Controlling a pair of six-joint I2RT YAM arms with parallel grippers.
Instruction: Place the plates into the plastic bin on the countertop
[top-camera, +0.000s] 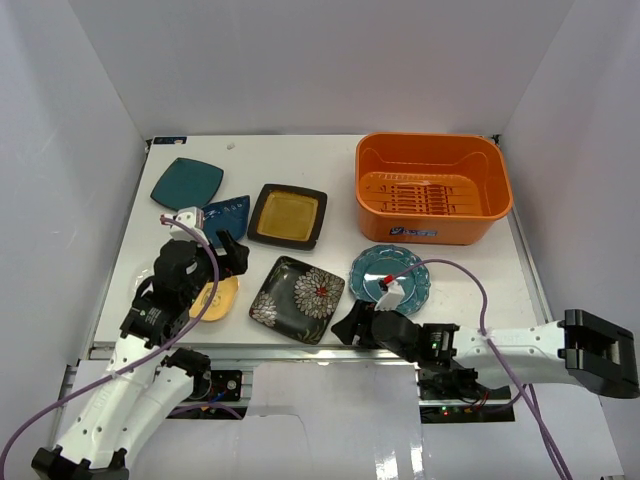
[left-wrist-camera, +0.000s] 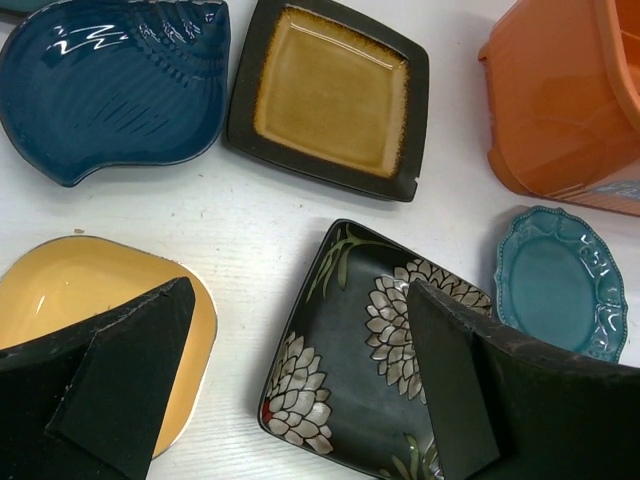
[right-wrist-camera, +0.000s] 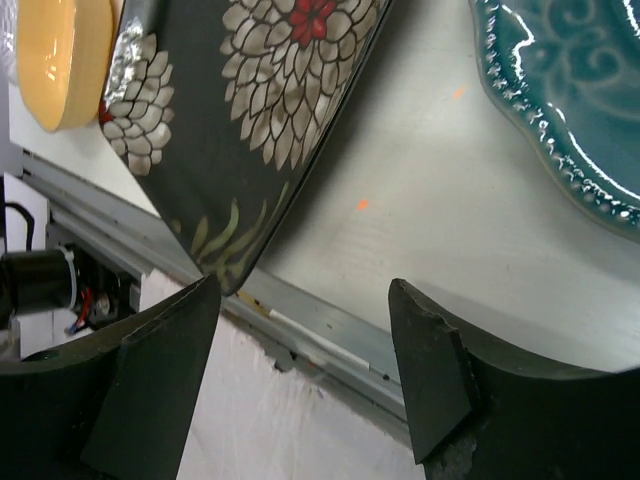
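Right claw (top-camera: 348, 327): jaws apart, empty, at near edge of bench (top-camera: 300, 160). Flowered plate (top-camera: 297, 299) just left, teal round plate (top-camera: 392, 278) just beyond. Orange bin (top-camera: 370, 170) far right, empty.
Left wrist view: left claw (left-wrist-camera: 300, 330) wide, empty, over flowered plate and yellow plate (left-wrist-camera: 60, 290).
Right wrist view: flowered plate's corner ahead-left, outside jaws.
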